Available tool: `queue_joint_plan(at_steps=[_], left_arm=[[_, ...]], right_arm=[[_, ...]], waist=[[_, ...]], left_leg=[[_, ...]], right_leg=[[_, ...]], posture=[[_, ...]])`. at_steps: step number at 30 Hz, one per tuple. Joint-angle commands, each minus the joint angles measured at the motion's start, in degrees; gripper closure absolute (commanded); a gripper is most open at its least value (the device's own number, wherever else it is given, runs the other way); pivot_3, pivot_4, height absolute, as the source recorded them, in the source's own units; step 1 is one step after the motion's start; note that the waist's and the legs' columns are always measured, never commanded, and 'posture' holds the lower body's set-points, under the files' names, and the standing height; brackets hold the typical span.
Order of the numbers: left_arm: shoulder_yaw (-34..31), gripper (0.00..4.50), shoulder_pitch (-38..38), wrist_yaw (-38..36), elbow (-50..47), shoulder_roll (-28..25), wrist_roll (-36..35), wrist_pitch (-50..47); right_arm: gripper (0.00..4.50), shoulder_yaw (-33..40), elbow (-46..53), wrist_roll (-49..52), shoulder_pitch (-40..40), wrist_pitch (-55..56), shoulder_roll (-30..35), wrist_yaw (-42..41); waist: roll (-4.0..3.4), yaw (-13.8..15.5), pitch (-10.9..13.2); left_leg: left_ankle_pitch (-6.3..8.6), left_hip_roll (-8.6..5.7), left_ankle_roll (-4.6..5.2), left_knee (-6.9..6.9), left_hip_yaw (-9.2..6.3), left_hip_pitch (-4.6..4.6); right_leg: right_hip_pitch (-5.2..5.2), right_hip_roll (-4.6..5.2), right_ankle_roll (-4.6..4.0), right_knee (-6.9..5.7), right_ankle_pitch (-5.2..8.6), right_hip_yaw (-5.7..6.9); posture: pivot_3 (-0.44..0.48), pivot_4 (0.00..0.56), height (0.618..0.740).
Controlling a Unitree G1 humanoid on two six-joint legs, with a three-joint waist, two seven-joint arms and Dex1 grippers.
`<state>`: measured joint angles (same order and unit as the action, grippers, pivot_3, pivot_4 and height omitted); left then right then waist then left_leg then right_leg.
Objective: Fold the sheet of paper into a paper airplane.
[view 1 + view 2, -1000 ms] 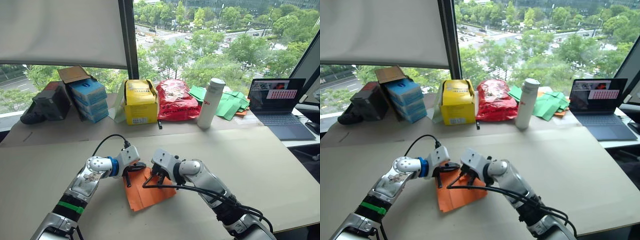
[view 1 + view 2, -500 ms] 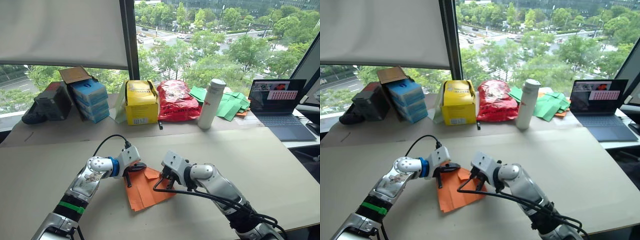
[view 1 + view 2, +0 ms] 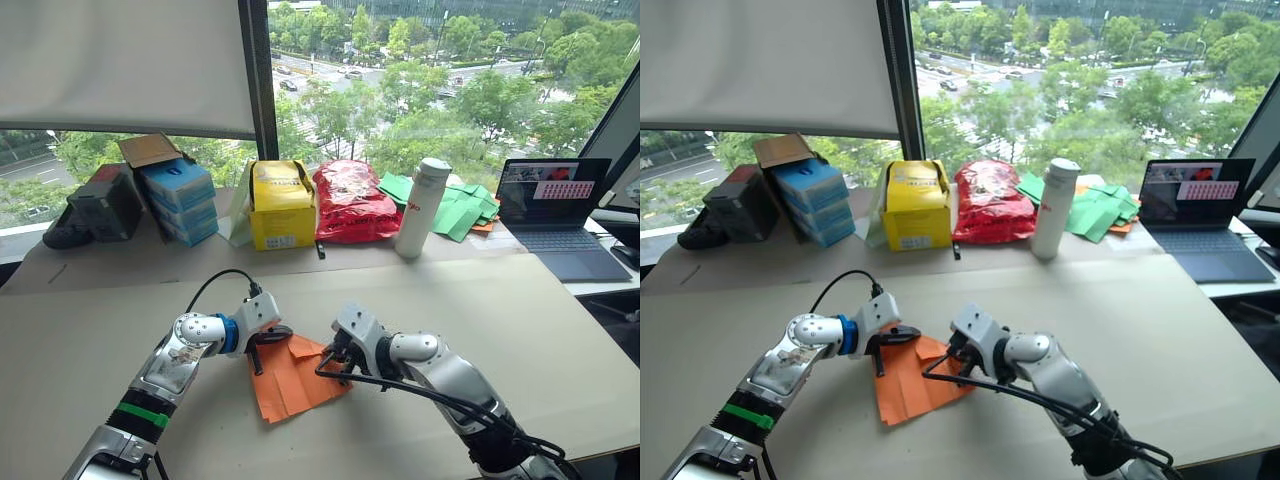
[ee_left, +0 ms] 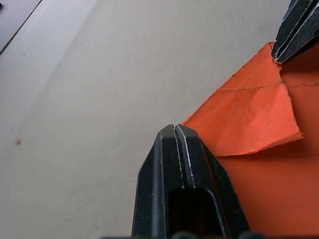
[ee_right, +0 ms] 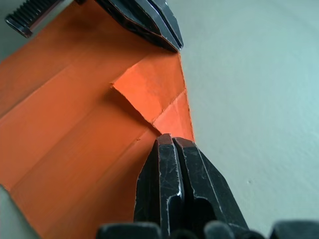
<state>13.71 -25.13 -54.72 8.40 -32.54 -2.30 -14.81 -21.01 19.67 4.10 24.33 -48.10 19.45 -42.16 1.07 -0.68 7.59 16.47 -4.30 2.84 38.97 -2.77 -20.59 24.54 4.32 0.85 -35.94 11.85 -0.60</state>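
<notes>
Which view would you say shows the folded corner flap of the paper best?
The right wrist view: the flap is close, with its crease and edges plain. The left wrist view shows it too, partly. The eye views show the paper whole, the flap tiny.

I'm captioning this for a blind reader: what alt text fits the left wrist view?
The left gripper, fingers shut, presses its tip on the edge of an orange sheet of paper lying on a pale table. One corner flap of the paper is folded over, and the right gripper touches the sheet's far corner.
</notes>
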Motion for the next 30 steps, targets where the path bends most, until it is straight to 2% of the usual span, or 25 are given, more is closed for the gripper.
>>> queue_joint_plan(at_steps=[1,12,19,21,26,27,30], left_arm=[[0.82,4.50,0.48,-0.31,-0.26,-0.23,0.84,-0.57],[-0.36,4.50,0.96,0.17,-1.71,-0.66,0.30,-0.90],[-5.00,4.50,3.42,1.71,-7.23,-1.73,-2.87,-5.05],[-8.84,4.50,5.04,3.09,-10.89,-1.53,-6.24,-9.35],[-26.00,4.50,10.75,8.31,-21.12,0.48,-22.10,-25.74],[-28.74,3.97,11.78,9.28,-22.60,0.61,-24.70,-28.59],[-34.55,3.08,14.73,11.51,-25.57,0.74,-31.02,-35.27]], right_arm=[[4.47,2.30,3.19,3.00,2.19,4.09,-1.52,0.02],[4.47,-4.14,-11.38,-0.06,4.70,11.90,-5.14,1.40],[4.47,-9.66,-17.99,-4.27,4.79,12.83,-2.74,-0.50],[4.47,-9.91,-18.13,-4.46,4.76,12.45,-2.78,-0.65],[4.47,-10.08,-18.57,-5.11,4.72,12.33,-3.15,0.17],[4.50,-10.04,-18.54,-5.06,4.71,12.28,-3.24,0.29],[4.50,-10.32,-18.55,-5.35,4.82,12.31,-3.29,0.62]], waist=[[0.00,0.00,0.00],[0.00,-0.06,0.01],[0.00,-0.35,0.00],[0.00,-0.39,0.00],[0.00,-0.43,0.01],[0.00,-0.39,0.00],[0.00,-0.40,0.00]], left_leg=[[0.00,0.00,0.00,0.00,0.00,0.01],[-0.01,0.00,-0.01,-0.02,0.02,-0.05],[-0.21,0.01,-0.35,0.01,0.07,-0.53],[-0.15,0.01,-0.26,-0.01,0.05,-0.54],[-0.07,0.03,-0.11,0.00,0.00,-0.53],[-0.07,0.04,-0.12,0.00,0.00,-0.52],[-0.11,0.05,-0.18,-0.01,-0.02,-0.47]], right_leg=[[0.00,0.00,0.00,0.00,0.00,0.00],[0.10,0.00,0.00,-0.03,0.00,-0.01],[0.64,0.00,-0.01,-0.16,-0.01,-0.06],[0.65,-0.01,-0.01,-0.16,-0.01,-0.09],[0.64,-0.01,-0.01,-0.16,-0.01,-0.10],[0.63,-0.01,-0.01,-0.17,-0.01,-0.10],[0.60,-0.01,-0.01,-0.18,-0.01,-0.07]], posture=[[0.000,0.150,0.740],[0.000,0.150,0.740],[0.000,0.150,0.740],[0.000,0.150,0.740],[0.000,0.150,0.740],[0.000,0.150,0.740],[0.000,0.150,0.740]])
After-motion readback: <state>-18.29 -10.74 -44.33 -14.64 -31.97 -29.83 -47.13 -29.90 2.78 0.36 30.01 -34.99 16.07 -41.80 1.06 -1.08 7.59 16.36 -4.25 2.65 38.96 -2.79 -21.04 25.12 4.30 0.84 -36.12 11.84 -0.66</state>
